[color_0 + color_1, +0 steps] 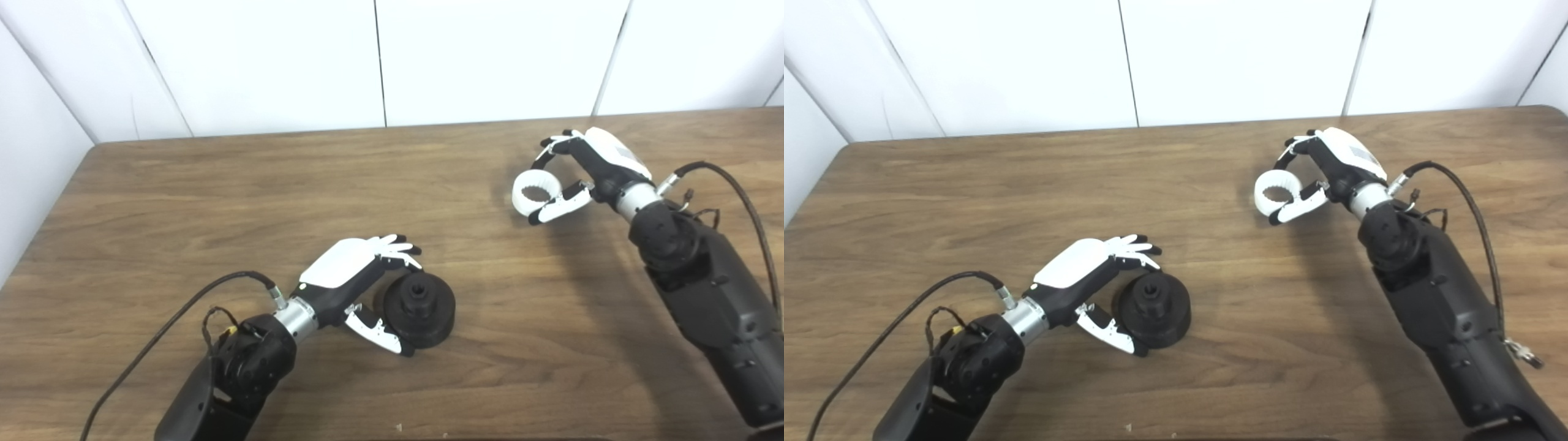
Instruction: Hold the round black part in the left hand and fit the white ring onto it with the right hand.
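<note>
The round black part lies on the wooden table near the front middle, its hub facing up. My left hand is beside it on the left, closed around it. Its fingers reach over the part's far-left edge and its thumb lies against the near-left rim. Far to the right and further back, my right hand is shut on the white ring, pinching it between fingers and thumb. The ring's opening faces up and left, and it sits clear of the black part.
White wall panels stand right behind the table's back edge. Cables loop off both forearms, one by the left arm and one by the right arm. Bare wood lies between the two hands.
</note>
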